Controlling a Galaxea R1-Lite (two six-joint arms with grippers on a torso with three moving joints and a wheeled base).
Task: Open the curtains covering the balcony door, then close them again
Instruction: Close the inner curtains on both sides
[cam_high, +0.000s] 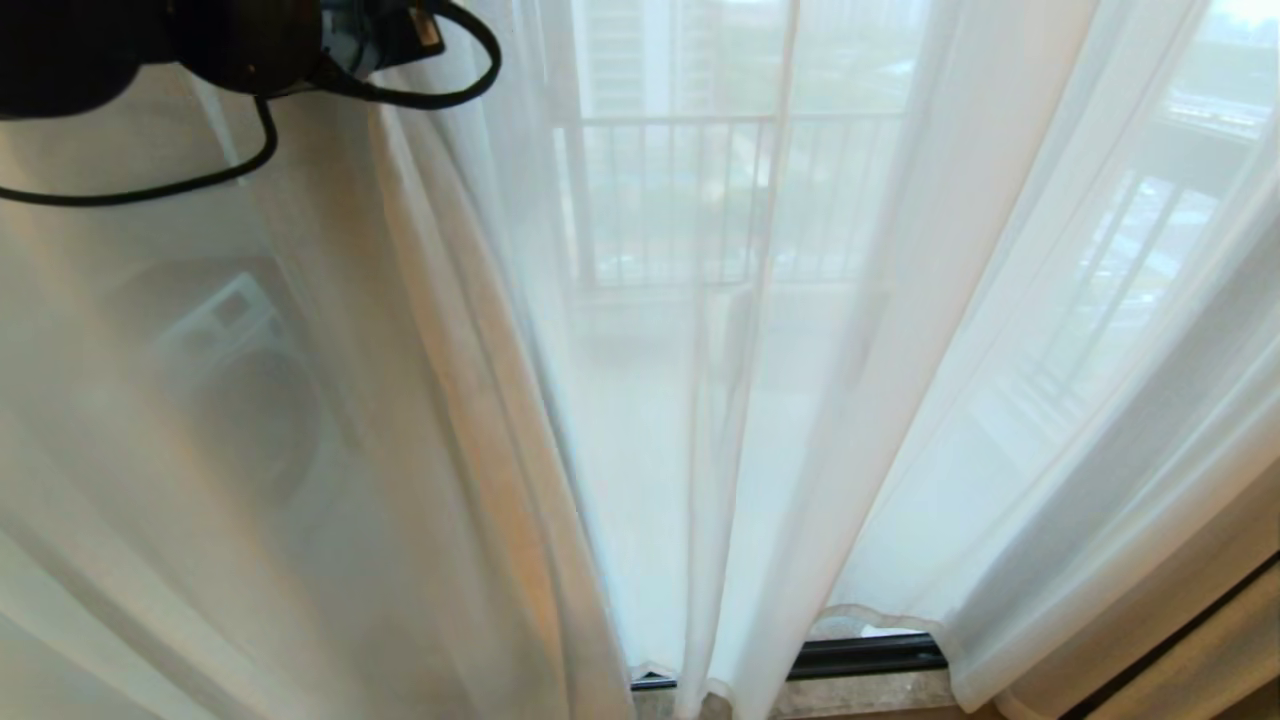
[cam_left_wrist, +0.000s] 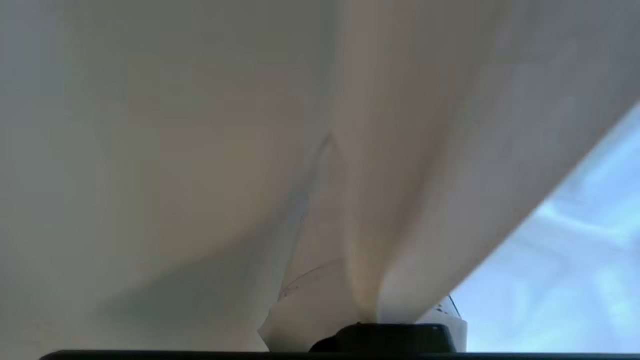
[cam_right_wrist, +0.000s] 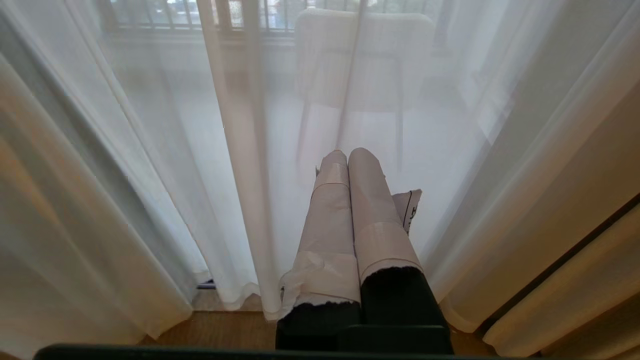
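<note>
Curtains (cam_high: 850, 330) sheer, white, soft vertical folds, drawn across the balcony door (cam_high: 870, 655). Left gripper (cam_left_wrist: 370, 310) up high, fingers clamped on a gathered fold. Right gripper (cam_right_wrist: 347, 165) low, tape-wrapped fingers (cam_right_wrist: 370, 210) pressed together, empty, just short of the fabric. Beyond: dark door track, pale chair (cam_right_wrist: 360, 60), railing (cam_high: 680, 200). Right of it, heavier beige drape (cam_right_wrist: 575, 280).

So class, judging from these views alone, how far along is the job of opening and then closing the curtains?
Done: nothing can be confirmed. The curtains hang across the balcony door, whose frame shows only at the floor.
In hand: the left gripper, raised at upper left, has its jaws shut on a fold of curtain.
Left: whether this is the opening or closing pull cannot be told. The right gripper is shut and idle.
</note>
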